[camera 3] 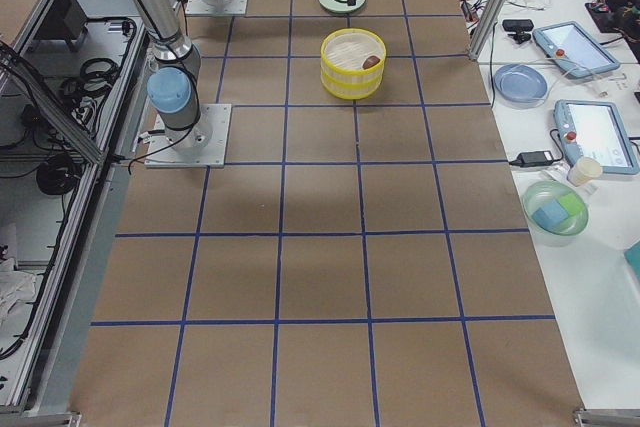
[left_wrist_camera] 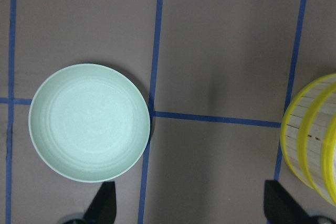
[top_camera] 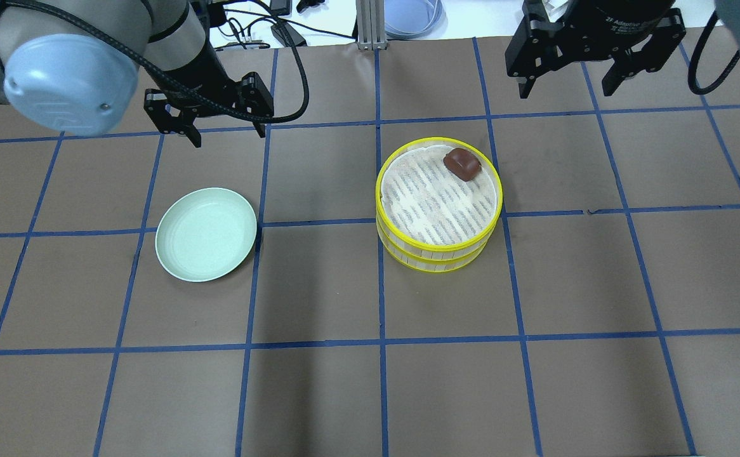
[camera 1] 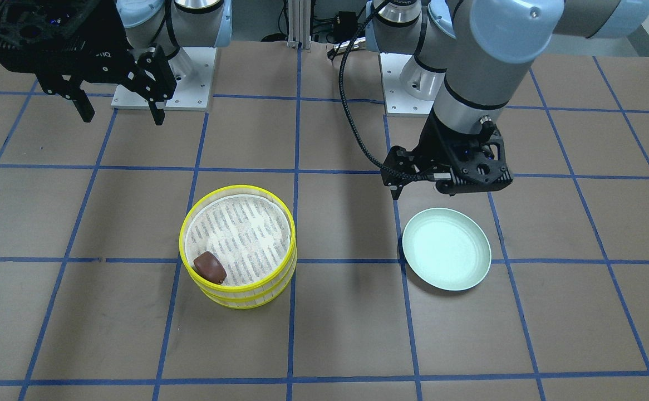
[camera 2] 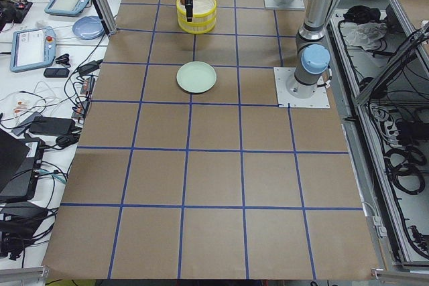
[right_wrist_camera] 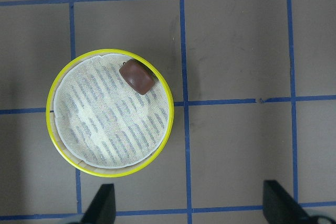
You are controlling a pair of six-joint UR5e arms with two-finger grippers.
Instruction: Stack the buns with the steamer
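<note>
The steamer (top_camera: 436, 254) is two stacked yellow-rimmed tiers with a striped white liner, standing mid-table. The dark reddish-brown bun (top_camera: 462, 164) lies in the top tier by the rim; it also shows in the right wrist view (right_wrist_camera: 136, 76) and the front view (camera 1: 210, 267). The pale cream bun shows in no view. The mint-green plate (top_camera: 206, 233) is empty and also shows in the left wrist view (left_wrist_camera: 89, 121). My left gripper (top_camera: 227, 133) is open and empty, above the table beyond the plate. My right gripper (top_camera: 567, 89) is open and empty, high and beyond the steamer.
The brown table has a blue tape grid. The arms' white base plates (camera 1: 163, 83) sit at the robot's edge. A side bench with tablets, bowls and cables (camera 3: 580, 137) runs along the far edge. The steamer's edge shows in the left wrist view (left_wrist_camera: 315, 140).
</note>
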